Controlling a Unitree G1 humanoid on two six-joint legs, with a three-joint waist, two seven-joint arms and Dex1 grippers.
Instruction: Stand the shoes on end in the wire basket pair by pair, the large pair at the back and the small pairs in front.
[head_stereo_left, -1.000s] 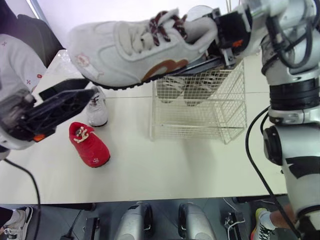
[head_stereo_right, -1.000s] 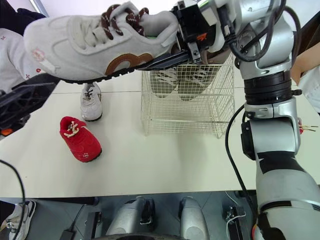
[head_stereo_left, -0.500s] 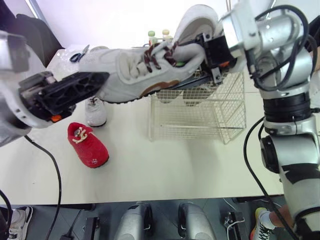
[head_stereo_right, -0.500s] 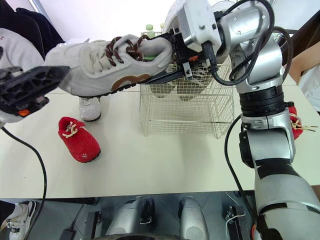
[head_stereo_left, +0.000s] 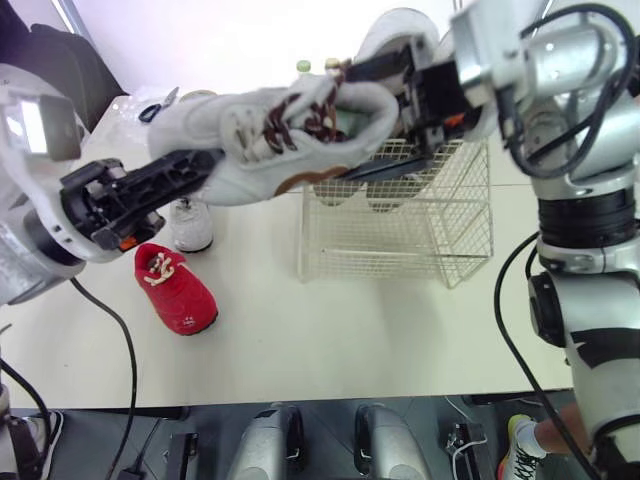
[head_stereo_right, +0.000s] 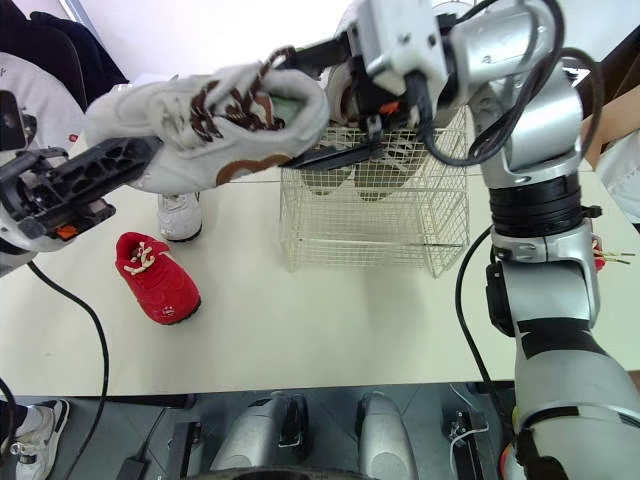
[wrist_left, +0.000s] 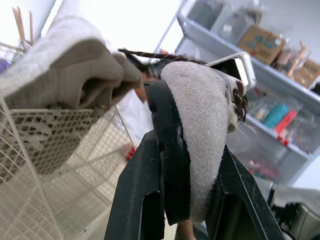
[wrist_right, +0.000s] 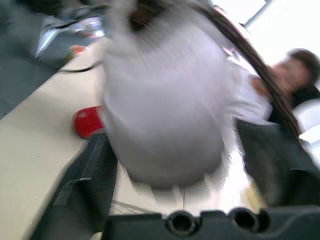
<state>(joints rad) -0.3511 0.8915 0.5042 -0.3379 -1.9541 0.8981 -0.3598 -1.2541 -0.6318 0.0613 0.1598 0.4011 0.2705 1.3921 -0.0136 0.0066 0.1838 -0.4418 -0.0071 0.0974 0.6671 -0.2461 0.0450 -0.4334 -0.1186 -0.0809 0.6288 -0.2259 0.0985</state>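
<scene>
- Hanging level above the cream table (head_stereo_left: 350, 330), a large off-white suede sneaker with brown laces (head_stereo_left: 270, 140) has its heel end near the top of a white wire basket (head_stereo_left: 400, 235).
- Left gripper (head_stereo_left: 190, 170) is clamped on the sneaker's toe.
- Right gripper (head_stereo_left: 362, 120) is opening at its heel.
- Another large pale shoe (head_stereo_left: 385, 30) stands on end inside the basket.
- A small red shoe (head_stereo_left: 177, 290) and a small white shoe (head_stereo_left: 193, 225) lie on the table beside the basket.

Small shoes (head_stereo_left: 177, 290) lie left of the wire basket (head_stereo_left: 400, 245), which seemingly holds a pair (head_stereo_left: 345, 188)
</scene>
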